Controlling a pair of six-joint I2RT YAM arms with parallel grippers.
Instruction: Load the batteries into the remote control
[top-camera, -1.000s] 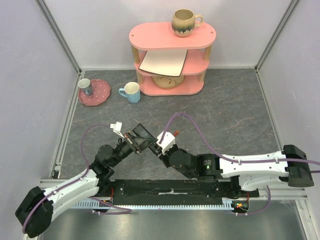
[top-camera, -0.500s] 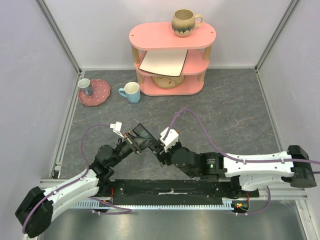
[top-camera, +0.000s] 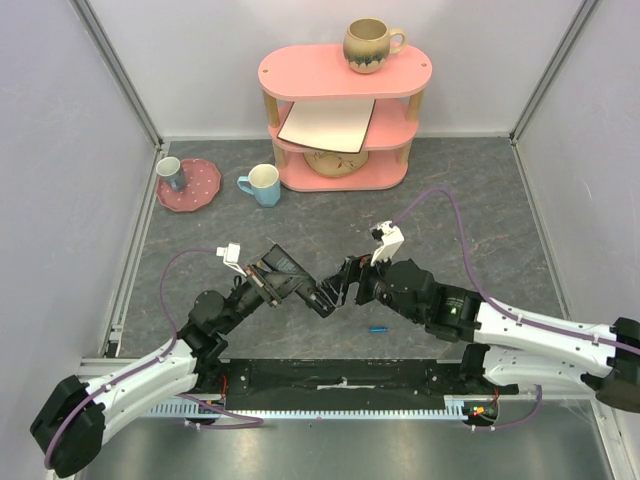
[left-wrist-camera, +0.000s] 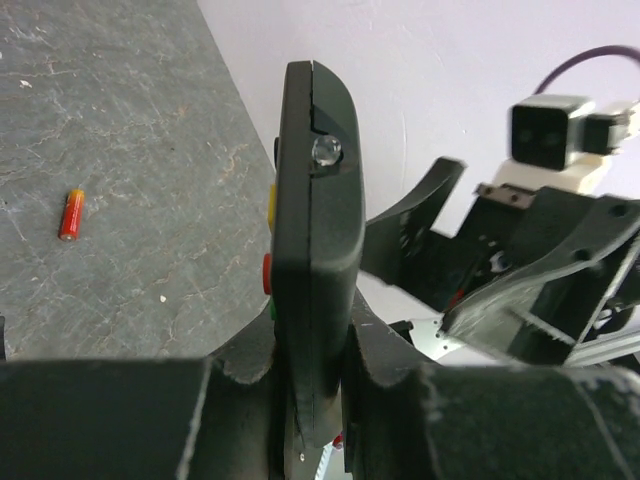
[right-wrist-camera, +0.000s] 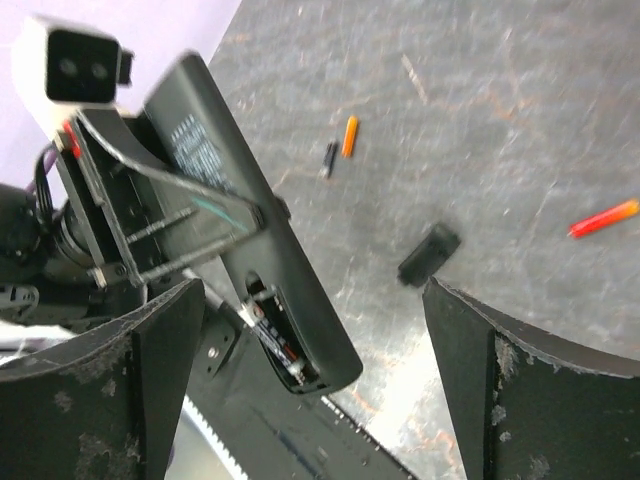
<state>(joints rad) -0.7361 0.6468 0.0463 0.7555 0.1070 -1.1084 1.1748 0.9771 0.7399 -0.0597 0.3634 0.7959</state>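
Left pincer (left-wrist-camera: 312, 365) clamps the remote (left-wrist-camera: 315, 230) aloft. Right pincer (right-wrist-camera: 312, 288), nearly closed a second ago, now gapes empty beside it. A blue battery (top-camera: 378, 328) lies on the desk (top-camera: 480, 230), yet to be loaded.

You're in a robotics lab cell, not a home: plain lilac panel walls (top-camera: 60, 200) w/ alu frame posts (top-camera: 118, 70) box in a grey tabletop (top-camera: 480, 220); two robot arms (top-camera: 130, 385) sit on a black rail (top-camera: 340, 376) at near edge. Pink shelf (top-camera: 345, 75), blue mug (top-camera: 263, 185) & spotted plate (top-camera: 197, 190) = props.
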